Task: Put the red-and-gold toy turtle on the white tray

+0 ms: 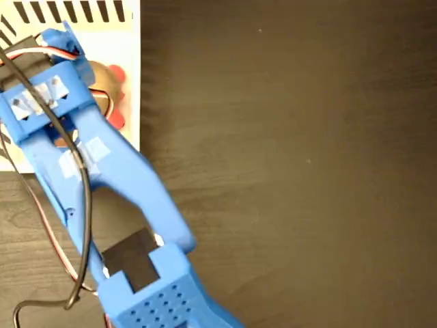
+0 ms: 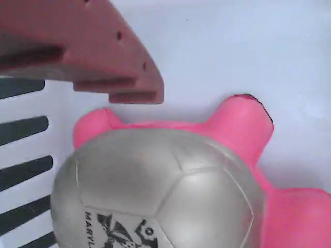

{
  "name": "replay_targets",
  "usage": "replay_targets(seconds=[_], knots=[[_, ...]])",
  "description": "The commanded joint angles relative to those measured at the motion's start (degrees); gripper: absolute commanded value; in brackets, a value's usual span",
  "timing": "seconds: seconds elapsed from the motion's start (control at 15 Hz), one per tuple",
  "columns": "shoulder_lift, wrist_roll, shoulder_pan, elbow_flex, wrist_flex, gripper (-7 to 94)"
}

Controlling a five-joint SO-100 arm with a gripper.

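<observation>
The toy turtle lies on the white tray at the top left of the fixed view, mostly hidden under my blue arm; only a bit of gold shell and two red feet show. In the wrist view the turtle fills the lower half, its shell silvery with a black mark and its head and feet pink, resting on the tray. My gripper hangs over it. Only one of its fingers shows, above the shell with a strip of tray between them. The other finger is out of view.
Black stripes run along the tray's top edge and beside the turtle. Dark wooden tabletop stretches to the right of the tray. The arm's base and cables take up the lower left.
</observation>
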Motion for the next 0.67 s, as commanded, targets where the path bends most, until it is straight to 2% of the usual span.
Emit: replay_targets(seconds=[0.0, 0.07, 0.13, 0.2, 0.27, 0.33, 0.4, 0.6], knots=[[4.57, 0.0, -0.53, -1.14, 0.97, 62], [5.89, -1.23, -0.09, -1.49, 0.97, 62], [8.61, -2.64, 1.14, -1.67, 0.09, 54], [11.6, -3.52, 2.55, -1.67, -0.7, 34], [13.36, -3.52, 4.13, -3.16, -0.18, 5], [14.94, -4.22, 5.27, -4.57, 0.79, 0], [17.49, -5.89, 6.24, -4.31, 0.62, 0], [29.71, -12.3, 10.02, 2.55, -6.5, 0]])
